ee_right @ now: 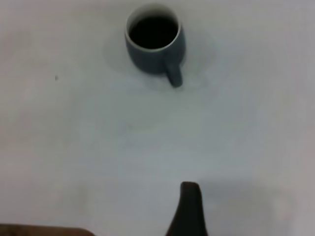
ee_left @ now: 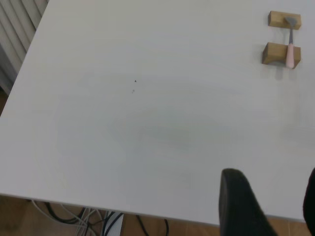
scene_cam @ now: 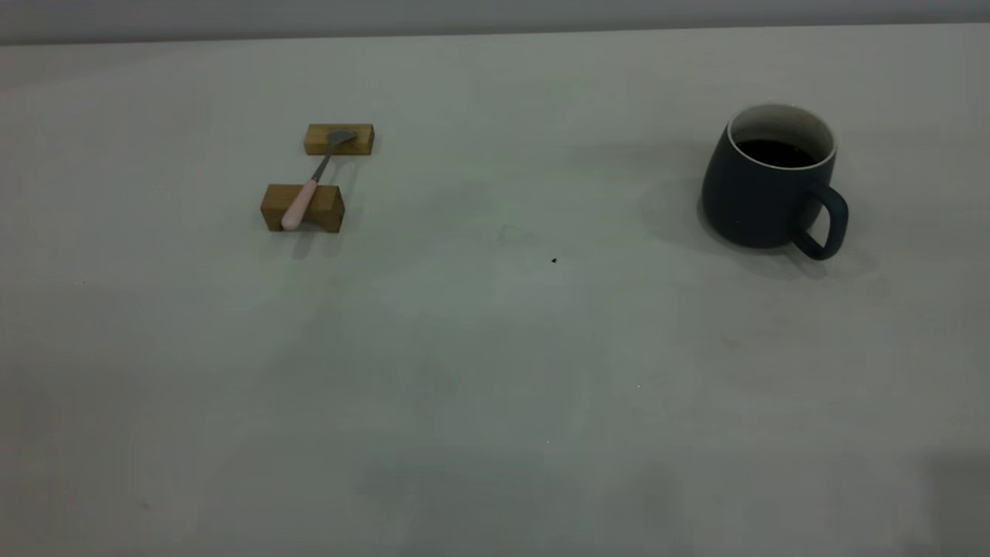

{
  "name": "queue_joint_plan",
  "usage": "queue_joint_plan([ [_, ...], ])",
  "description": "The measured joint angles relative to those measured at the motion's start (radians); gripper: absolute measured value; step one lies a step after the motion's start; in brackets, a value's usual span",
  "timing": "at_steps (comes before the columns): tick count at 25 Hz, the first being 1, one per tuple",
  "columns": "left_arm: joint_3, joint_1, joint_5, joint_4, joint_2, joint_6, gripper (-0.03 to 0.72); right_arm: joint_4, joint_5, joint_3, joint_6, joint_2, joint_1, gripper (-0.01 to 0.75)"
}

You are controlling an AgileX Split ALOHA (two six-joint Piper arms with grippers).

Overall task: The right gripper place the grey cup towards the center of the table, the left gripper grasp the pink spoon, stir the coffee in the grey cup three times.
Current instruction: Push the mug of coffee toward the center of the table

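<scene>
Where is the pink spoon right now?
In the exterior view the spoon lies left of centre, bridging two wooden blocks, far from the cup.

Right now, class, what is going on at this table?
Nothing is being handled yet. The grey cup, filled with coffee, stands at the right of the table, handle toward the camera. The pink spoon rests across two wooden blocks at the left. The left gripper sits back at the table edge, open; the right gripper is far short of the cup.
</scene>
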Motion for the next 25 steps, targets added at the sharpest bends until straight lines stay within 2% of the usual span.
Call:
queue_joint_plan([
  [5,0.000,0.000,0.000,0.000,0.000,0.000,0.394,0.078,-0.117,-0.071,-0.143,0.384,0.000,0.727],
  [12,0.000,0.000,0.000,0.000,0.000,0.000,0.394,0.197,-0.211,-0.202,-0.405,0.840,0.000,0.714],
  [18,0.000,0.000,0.000,0.000,0.000,0.000,0.394,0.294,-0.332,-0.244,-0.569,1.010,0.000,0.712],
  [25,0.000,0.000,0.000,0.000,0.000,0.000,0.394,0.313,-0.491,-0.248,-0.628,1.132,0.000,0.697],
])
